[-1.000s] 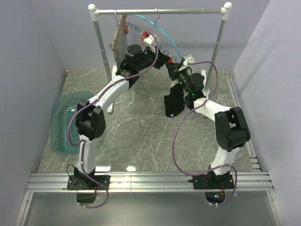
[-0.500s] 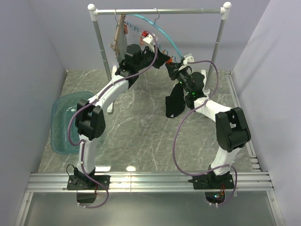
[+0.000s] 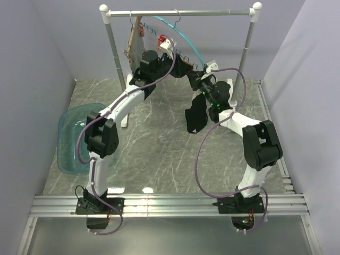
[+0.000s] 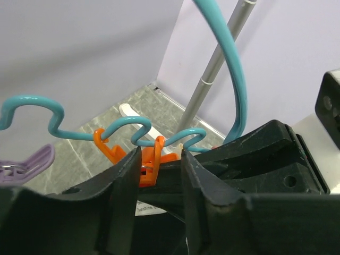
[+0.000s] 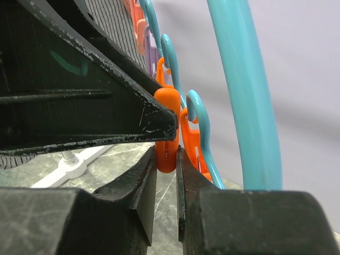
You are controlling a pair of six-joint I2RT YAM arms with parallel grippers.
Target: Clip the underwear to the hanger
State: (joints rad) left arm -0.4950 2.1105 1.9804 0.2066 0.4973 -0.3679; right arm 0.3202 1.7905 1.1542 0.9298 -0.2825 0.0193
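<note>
Limp, light underwear (image 3: 195, 116) wants an upper-edge hold; left gripper (image 4: 159, 155) stands spread, right gripper (image 5: 166, 159) pinches the orange clip (image 5: 166, 114).

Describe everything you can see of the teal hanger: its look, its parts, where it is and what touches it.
The hanger is a thin, glossy teal hoop, plastic by its look, hung on the rail by a thin metal hook. Its lower edge runs in small waves that carry clips: several orange, one purple clip. The right gripper pinches an orange clip between its fingers; the left gripper has its fingers apart on either side of an orange clip.
</note>
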